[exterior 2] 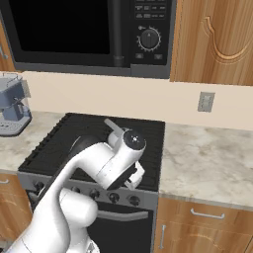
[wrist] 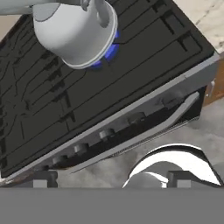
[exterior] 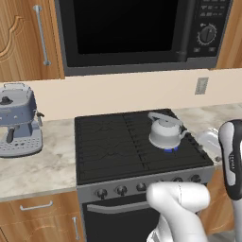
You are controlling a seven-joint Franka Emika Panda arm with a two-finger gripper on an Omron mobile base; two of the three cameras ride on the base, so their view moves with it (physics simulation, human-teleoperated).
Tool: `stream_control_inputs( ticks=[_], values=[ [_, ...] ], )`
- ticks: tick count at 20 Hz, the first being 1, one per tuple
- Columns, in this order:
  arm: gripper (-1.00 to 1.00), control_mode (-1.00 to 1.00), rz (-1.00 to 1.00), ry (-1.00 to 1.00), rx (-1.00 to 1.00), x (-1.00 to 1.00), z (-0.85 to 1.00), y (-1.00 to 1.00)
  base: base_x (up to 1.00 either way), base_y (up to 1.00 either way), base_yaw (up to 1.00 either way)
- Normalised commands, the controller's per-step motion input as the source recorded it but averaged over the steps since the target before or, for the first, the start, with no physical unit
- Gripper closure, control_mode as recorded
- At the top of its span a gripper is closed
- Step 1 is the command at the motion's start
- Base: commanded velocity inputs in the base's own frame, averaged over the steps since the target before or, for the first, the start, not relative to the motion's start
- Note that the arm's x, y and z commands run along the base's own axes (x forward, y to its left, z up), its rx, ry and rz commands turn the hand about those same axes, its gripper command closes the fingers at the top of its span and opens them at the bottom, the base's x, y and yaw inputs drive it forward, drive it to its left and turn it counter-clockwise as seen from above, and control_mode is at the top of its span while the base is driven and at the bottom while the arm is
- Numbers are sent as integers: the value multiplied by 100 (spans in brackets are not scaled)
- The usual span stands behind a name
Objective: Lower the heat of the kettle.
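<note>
The small silvery-white kettle (exterior: 165,131) stands on the stove's front right burner, with a blue flame (exterior: 170,150) under it. In the hand view the kettle (wrist: 74,35) is at the upper left, the flame (wrist: 111,50) showing at its base. A row of dark knobs (wrist: 106,134) runs along the stove's front panel (exterior: 141,187), above the oven door handle (wrist: 175,118). My gripper (wrist: 110,181) is open, its fingertips (wrist: 39,179) wide apart with nothing between them. It hovers in front of the stove, apart from the knobs.
A grey-blue espresso machine (exterior: 18,126) stands on the counter left of the stove. A microwave (exterior: 137,28) hangs above the stove. Marbled counter (exterior 2: 207,158) stretches to the right, with wooden drawers below and a wall outlet (exterior 2: 205,101) behind.
</note>
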Motion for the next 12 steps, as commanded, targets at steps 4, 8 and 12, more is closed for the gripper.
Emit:
stream_control_inputs(
  ticks=[4, 8, 12],
  values=[
    [-100, -100, -21, 0, 23, -17, -57, -16, 0, 0, 0],
    [-100, -100, -22, 0, 30, -5, -50, -19, 0, 0, 0],
    [-100, -100, -9, 0, 28, -2, -37, -23, 0, 0, 0]
  ],
)
